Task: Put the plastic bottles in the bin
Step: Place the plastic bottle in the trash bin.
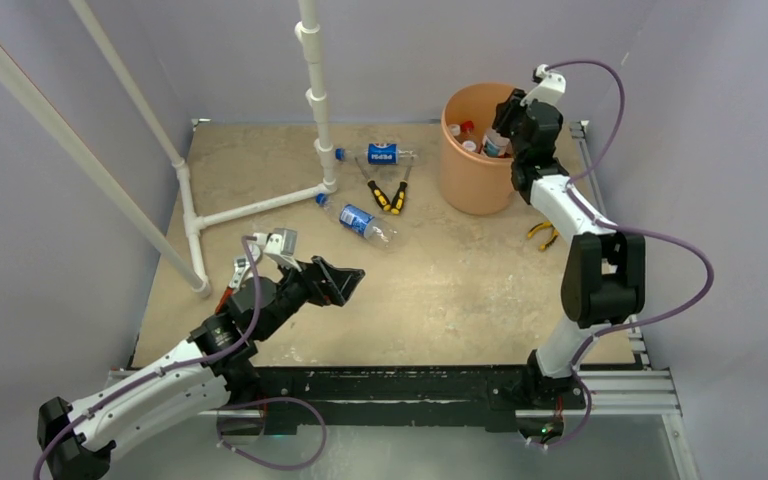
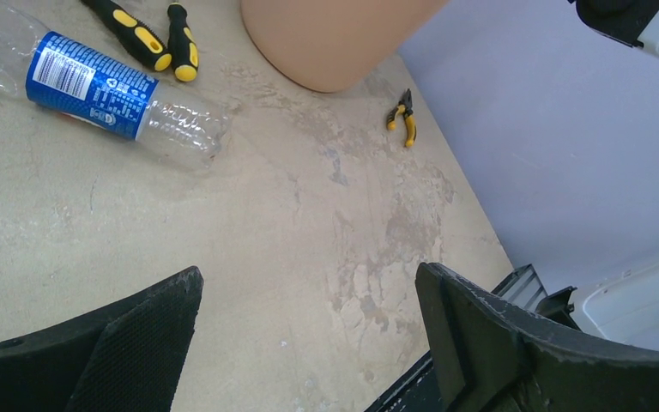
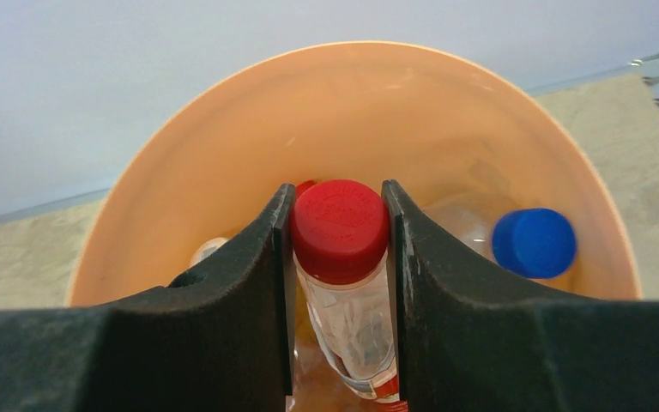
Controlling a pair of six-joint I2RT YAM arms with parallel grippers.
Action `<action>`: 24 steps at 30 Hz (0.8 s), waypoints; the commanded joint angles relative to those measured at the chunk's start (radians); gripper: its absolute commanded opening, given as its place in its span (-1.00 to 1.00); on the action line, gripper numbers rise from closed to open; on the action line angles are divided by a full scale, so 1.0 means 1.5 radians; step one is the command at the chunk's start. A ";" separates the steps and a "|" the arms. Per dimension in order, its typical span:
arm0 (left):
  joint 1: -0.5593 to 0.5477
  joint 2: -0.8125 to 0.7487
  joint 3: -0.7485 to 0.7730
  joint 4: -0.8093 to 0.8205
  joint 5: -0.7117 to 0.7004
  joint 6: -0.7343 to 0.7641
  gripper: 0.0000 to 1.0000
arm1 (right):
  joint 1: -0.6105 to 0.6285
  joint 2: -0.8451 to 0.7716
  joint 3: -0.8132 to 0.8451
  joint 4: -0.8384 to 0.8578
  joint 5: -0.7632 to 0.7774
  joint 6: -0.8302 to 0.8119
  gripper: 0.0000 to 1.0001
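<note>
The orange bin (image 1: 457,180) stands at the back right; its inner wall (image 3: 223,146) fills the right wrist view. My right gripper (image 1: 507,118) hangs over the bin's rim, shut (image 3: 338,187) on a clear plastic bottle with a red cap (image 3: 340,227), held cap outward above the opening. Inside the bin lies a blue-capped bottle (image 3: 534,242). Two blue-labelled bottles lie on the table, one (image 1: 384,155) near the pipe, the other (image 1: 358,219) (image 2: 94,86) mid-table. My left gripper (image 1: 345,282) (image 2: 309,283) hovers open over bare table, nearer than that bottle.
Yellow-and-black screwdrivers (image 1: 388,193) (image 2: 150,39) lie between the two bottles. Small yellow pliers (image 1: 543,235) (image 2: 403,116) lie right of the bin near the table edge. A white pipe frame (image 1: 315,90) stands at the back left, with a bar (image 1: 250,210) across the table.
</note>
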 commanded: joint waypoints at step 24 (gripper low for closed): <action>-0.002 0.010 0.005 0.012 0.019 -0.018 0.87 | 0.028 -0.046 -0.037 -0.091 -0.165 0.000 -1.00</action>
